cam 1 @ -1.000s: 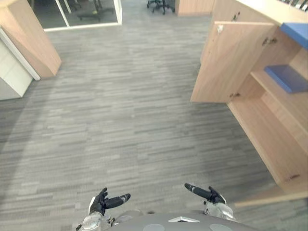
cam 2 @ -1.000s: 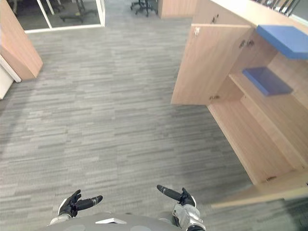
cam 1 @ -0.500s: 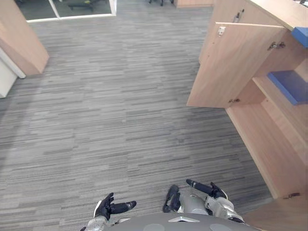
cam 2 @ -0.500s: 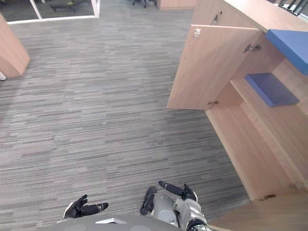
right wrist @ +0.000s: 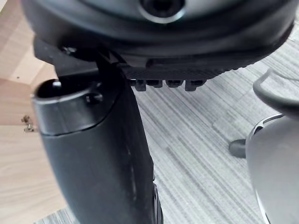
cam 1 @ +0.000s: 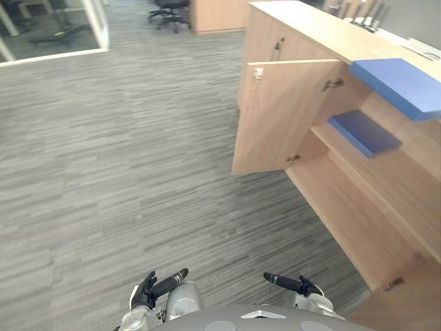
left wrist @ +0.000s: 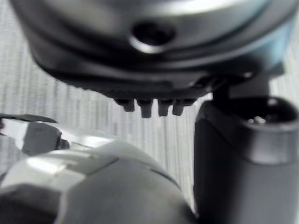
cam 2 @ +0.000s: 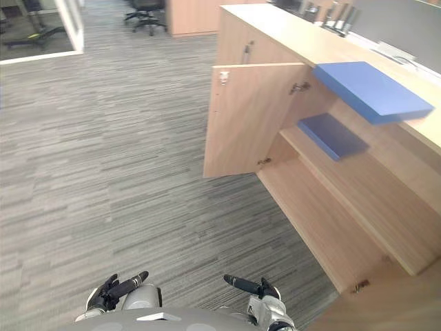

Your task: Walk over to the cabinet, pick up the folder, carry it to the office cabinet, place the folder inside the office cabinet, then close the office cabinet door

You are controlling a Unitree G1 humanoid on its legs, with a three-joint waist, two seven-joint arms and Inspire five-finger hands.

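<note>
Scanning the left eye view: left hand (cam 1: pixel 147 293) at seven o'clock, right hand (cam 1: pixel 305 285) at five, both with fingers straight and empty. At two o'clock a blue folder (cam 1: pixel 398 84) lies on the cabinet top (cam 1: pixel 310 27), and a second folder (cam 1: pixel 363 132) sits on the shelf (cam 1: pixel 393 181) behind the open door (cam 1: pixel 279 114). The right eye view agrees. Wrist views: nothing held, carpet (right wrist: pixel 201 121) beyond. The folder looks light, flat, stiff and probably slick, so pinch its near edge. Against a second ago, the camera has swung toward the cabinet; the hands are unchanged.
</note>
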